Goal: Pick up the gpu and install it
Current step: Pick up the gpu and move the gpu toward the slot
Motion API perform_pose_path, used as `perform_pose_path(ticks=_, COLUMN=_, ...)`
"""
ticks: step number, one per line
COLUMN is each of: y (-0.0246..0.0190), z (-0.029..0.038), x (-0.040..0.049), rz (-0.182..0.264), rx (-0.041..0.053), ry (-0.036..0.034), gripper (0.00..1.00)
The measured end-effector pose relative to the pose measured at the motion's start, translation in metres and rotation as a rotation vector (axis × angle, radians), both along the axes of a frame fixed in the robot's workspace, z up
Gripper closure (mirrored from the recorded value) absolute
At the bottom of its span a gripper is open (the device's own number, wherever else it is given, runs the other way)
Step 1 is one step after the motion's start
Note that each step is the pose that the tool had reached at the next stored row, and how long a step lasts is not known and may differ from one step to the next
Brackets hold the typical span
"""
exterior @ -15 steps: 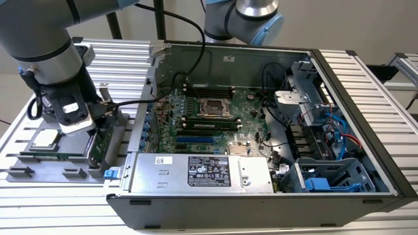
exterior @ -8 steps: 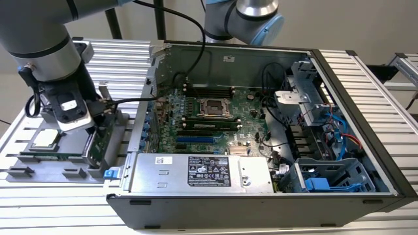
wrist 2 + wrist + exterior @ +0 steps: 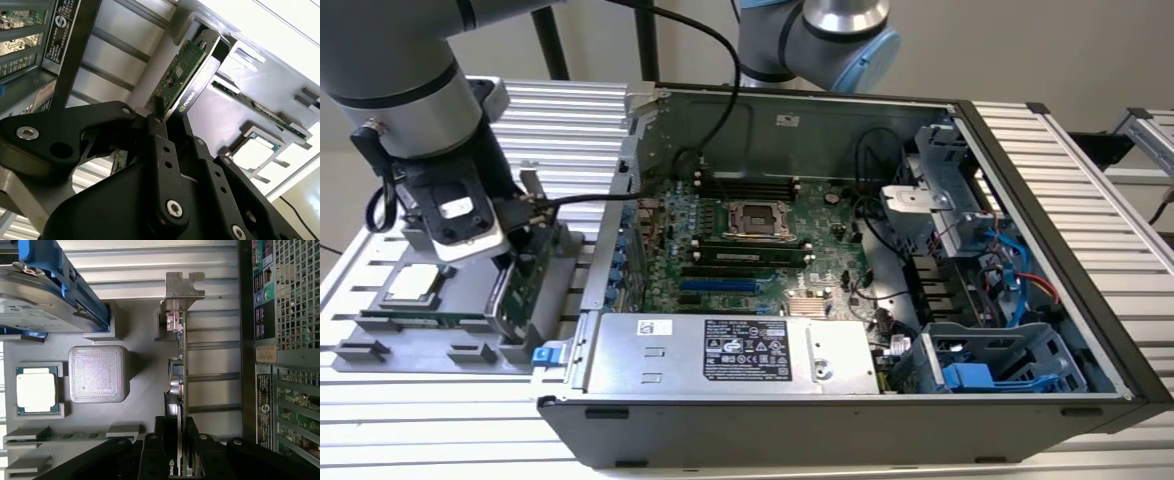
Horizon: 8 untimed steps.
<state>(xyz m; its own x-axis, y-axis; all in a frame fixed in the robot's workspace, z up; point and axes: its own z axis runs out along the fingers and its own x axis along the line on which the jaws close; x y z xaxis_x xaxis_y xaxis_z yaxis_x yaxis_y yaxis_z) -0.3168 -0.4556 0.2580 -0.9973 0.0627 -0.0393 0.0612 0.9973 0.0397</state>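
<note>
Edgewise in a slot of the smooth grey plastic tray [image 3: 145,340] on the ribbed metal table [image 3: 150,270], just beside the open case [image 3: 295,300], and pinched across both flat faces by the matte black claw [image 3: 178,427]: thin green gpu [image 3: 179,375], studded with small components, notched silver bracket at one end.

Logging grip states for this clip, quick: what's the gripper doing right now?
Gripper: closed on the gpu, which stands on edge in its slot on the grey tray.
</note>
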Motion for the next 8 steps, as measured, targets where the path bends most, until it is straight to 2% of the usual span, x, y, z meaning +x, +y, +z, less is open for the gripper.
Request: perform_pose_path(ticks=8, y=0.0, z=0.0073, x=0.0, rz=0.0, rx=0.0, ry=0.0, gripper=1.0)
